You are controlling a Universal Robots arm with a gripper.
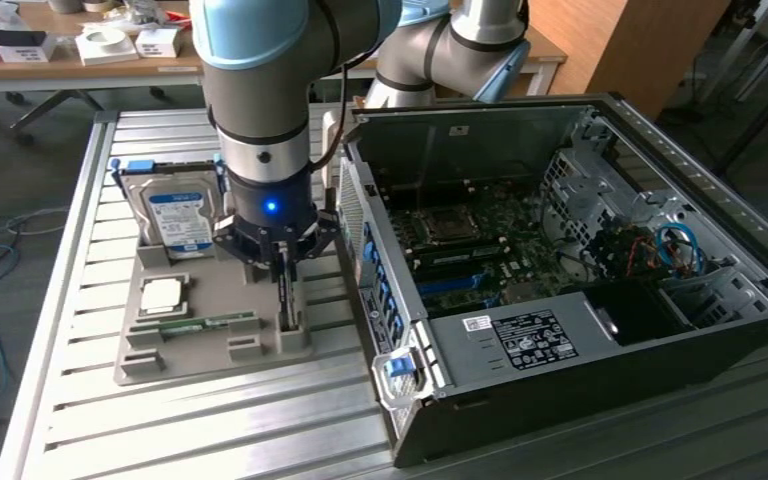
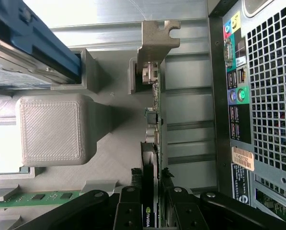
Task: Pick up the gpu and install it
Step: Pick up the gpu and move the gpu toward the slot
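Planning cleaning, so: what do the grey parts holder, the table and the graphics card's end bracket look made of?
Holder: matte grey plastic, likely 3D-printed; fine layer lines. Table: brushed aluminium slats, probably; silvery sheen. Bracket: dull bare metal, seemingly stamped sheet.

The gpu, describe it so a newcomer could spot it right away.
Find the open computer case; on the exterior view's left of it sits a grey parts tray. The gpu stands on edge in the tray's slot nearest the case, under the end effector, unlike the boxy hard drive and small green memory stick.
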